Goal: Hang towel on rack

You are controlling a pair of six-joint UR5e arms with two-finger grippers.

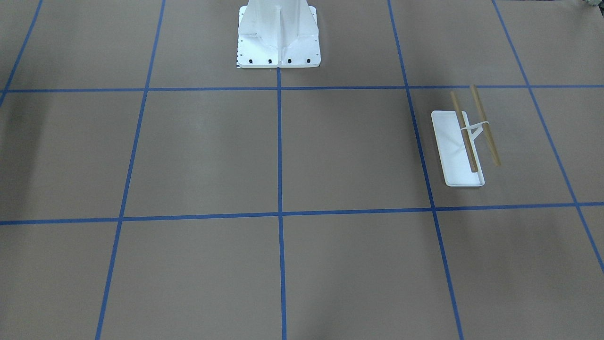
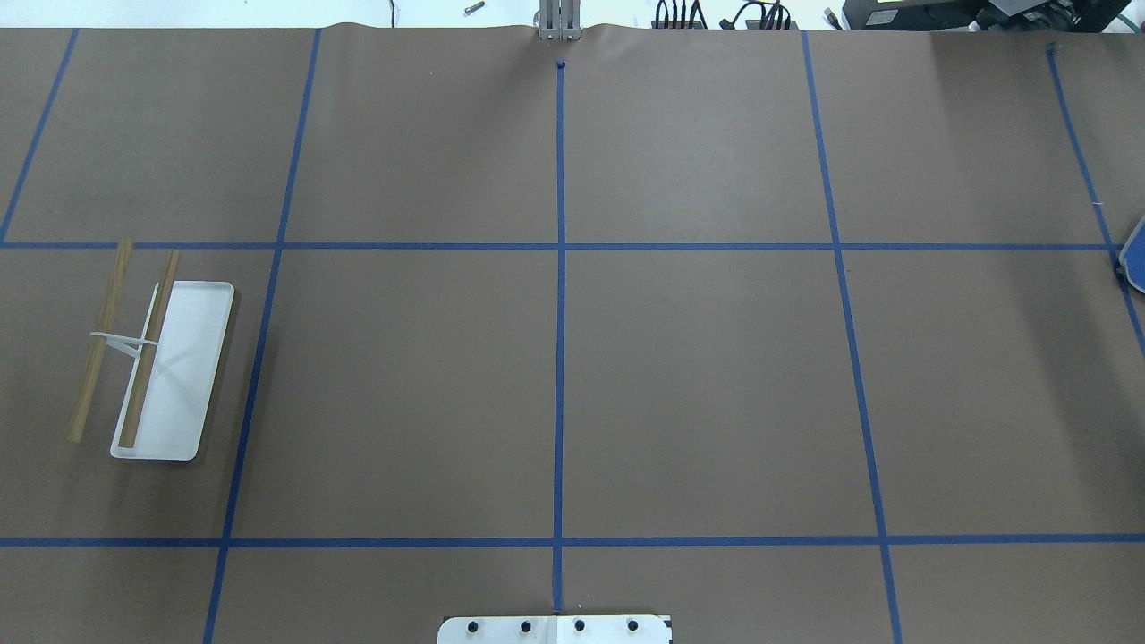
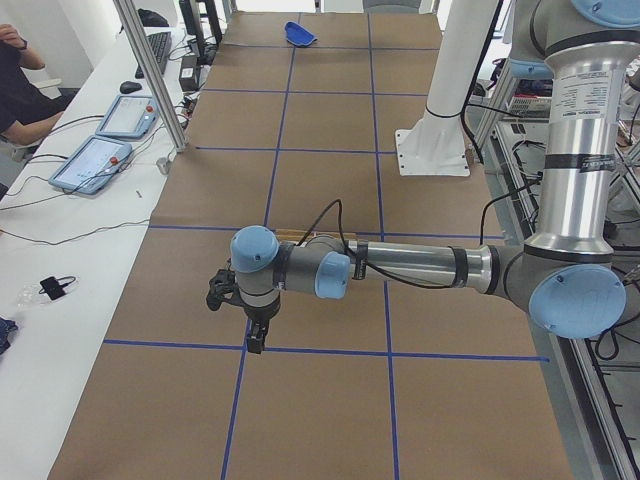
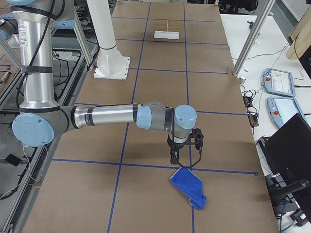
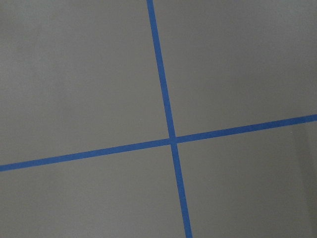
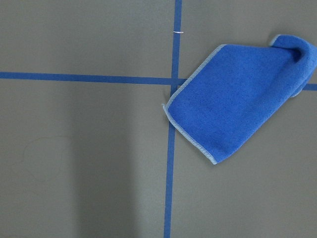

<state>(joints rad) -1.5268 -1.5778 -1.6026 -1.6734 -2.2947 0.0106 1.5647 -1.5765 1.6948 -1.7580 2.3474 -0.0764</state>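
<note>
The towel (image 6: 237,104) lies flat on the table, bright blue side up, with one corner folded over. It also shows in the exterior right view (image 4: 187,187), at the far end in the exterior left view (image 3: 298,35) and at the right edge of the overhead view (image 2: 1134,264). My right gripper (image 4: 174,159) hangs just above its near corner; I cannot tell if it is open. The rack (image 1: 453,151) stands empty on the robot's left side (image 2: 188,358), with two tan rods over a white tray. My left gripper (image 3: 257,340) hovers over a tape crossing near the rack; I cannot tell its state.
The large white bolted pedestal (image 1: 278,38) stands at the robot's edge of the table (image 4: 109,53). An operator (image 3: 20,90) sits at a side bench with tablets (image 3: 100,150). Aluminium posts (image 3: 150,70) stand along the table's far edge.
</note>
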